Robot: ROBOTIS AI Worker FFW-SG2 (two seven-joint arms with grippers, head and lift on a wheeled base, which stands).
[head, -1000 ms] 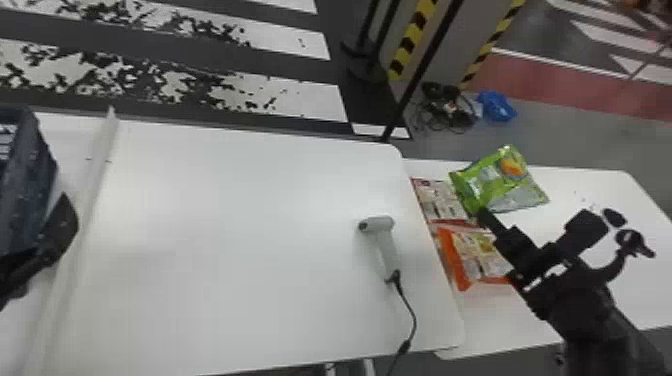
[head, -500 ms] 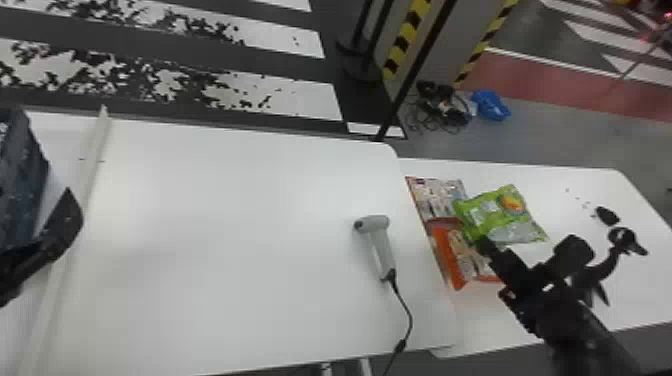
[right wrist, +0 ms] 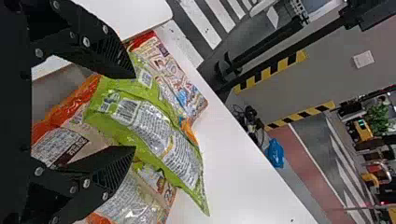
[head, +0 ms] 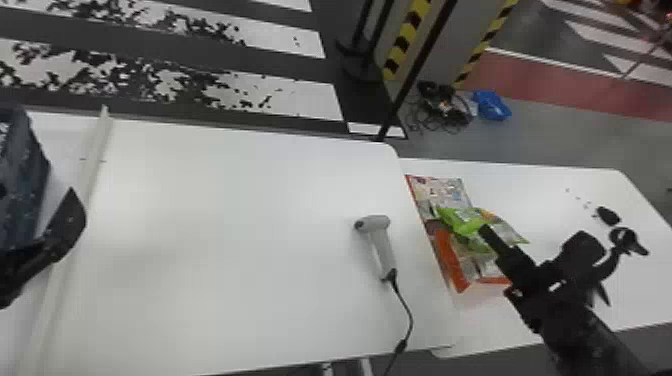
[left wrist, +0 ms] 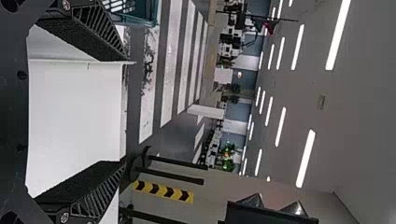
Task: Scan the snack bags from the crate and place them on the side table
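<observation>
In the head view my left gripper (head: 62, 227) is beside the crate (head: 22, 185); its fingers stand apart around nothing in the left wrist view (left wrist: 122, 112). My right gripper (head: 510, 257) is over the side table (head: 545, 190), at the green snack bag (head: 467, 222). Seen from the right wrist, the gripper (right wrist: 133, 114) has its fingers spread, with the green bag (right wrist: 163, 135) lying loose between and beyond them. That bag rests across a red-edged bag (right wrist: 175, 79) and orange bags (right wrist: 63, 121). The grey scanner (head: 382, 245) lies on the main table (head: 240, 225).
A cable (head: 407, 310) runs from the scanner to the main table's near edge. A pale raised strip (head: 97, 145) crosses the table by the crate. Small dark items (head: 607, 215) lie toward the side table's right. A dark post (head: 415, 75) stands behind the tables.
The green bag has sunk and shifted slightly nearer, now lying across the other bags, let go by my right gripper. The left arm has hardly moved.
</observation>
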